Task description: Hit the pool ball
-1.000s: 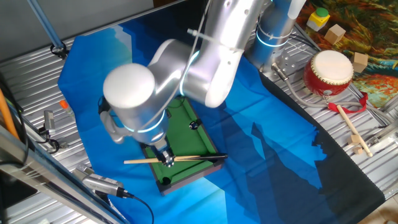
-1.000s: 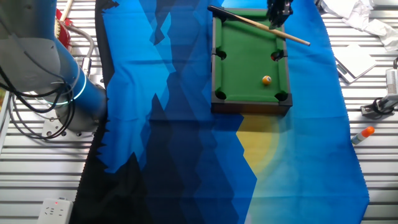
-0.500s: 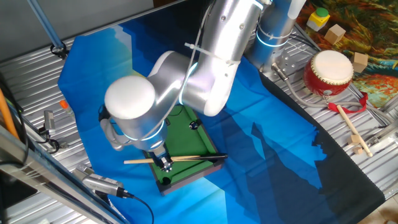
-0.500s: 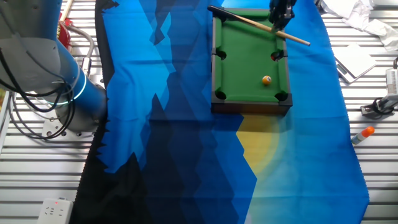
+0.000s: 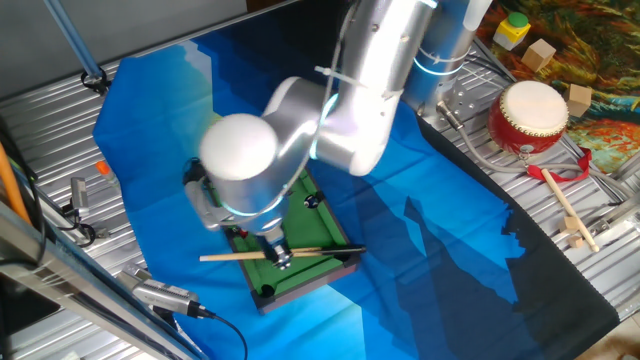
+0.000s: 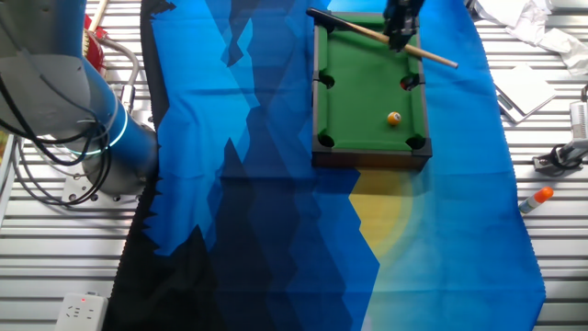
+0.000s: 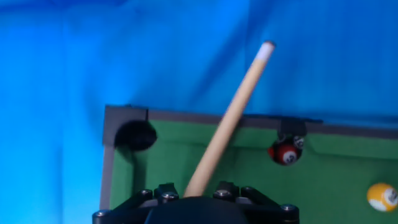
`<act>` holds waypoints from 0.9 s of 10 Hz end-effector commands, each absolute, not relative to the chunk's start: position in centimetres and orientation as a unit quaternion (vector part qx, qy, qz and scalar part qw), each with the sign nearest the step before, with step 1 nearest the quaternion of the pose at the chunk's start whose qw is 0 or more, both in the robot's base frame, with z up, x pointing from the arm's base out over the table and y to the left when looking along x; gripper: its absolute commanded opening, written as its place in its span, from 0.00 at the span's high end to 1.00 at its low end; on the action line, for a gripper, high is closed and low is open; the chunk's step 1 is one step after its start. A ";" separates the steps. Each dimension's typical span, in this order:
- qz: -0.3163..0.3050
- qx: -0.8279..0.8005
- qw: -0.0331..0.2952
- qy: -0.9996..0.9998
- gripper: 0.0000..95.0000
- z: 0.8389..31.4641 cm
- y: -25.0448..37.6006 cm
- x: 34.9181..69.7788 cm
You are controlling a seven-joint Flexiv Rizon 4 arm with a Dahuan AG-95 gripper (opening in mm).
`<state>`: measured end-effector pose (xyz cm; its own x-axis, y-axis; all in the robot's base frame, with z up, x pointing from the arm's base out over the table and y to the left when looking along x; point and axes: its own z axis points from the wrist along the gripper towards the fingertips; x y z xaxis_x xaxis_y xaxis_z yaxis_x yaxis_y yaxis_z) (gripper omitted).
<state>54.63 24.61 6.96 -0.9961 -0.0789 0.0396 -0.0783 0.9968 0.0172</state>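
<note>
- gripper [image 6: 398, 37] partly open above cue [image 7: 227, 121], top of frame over table [image 6: 358, 92]
- ball [image 6: 393, 118] lower right on felt, apart from cue
- red ball [image 7: 285, 153] by rail pocket

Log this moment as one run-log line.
claw: partly open above cue stick | pool ball: untouched on green felt | cue: lying across pool table end | red ball: near side pocket
</note>
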 end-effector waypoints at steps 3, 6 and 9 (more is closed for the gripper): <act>-0.007 -0.009 0.020 -1.000 1.00 6.1 25.0 53.9; 0.002 -0.022 0.024 -0.999 1.00 7.4 23.2 52.9; 0.003 -0.039 0.024 -0.999 1.00 7.6 22.9 52.7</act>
<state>52.57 22.84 7.66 -0.9957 0.0823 0.0422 0.0821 0.9966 -0.0066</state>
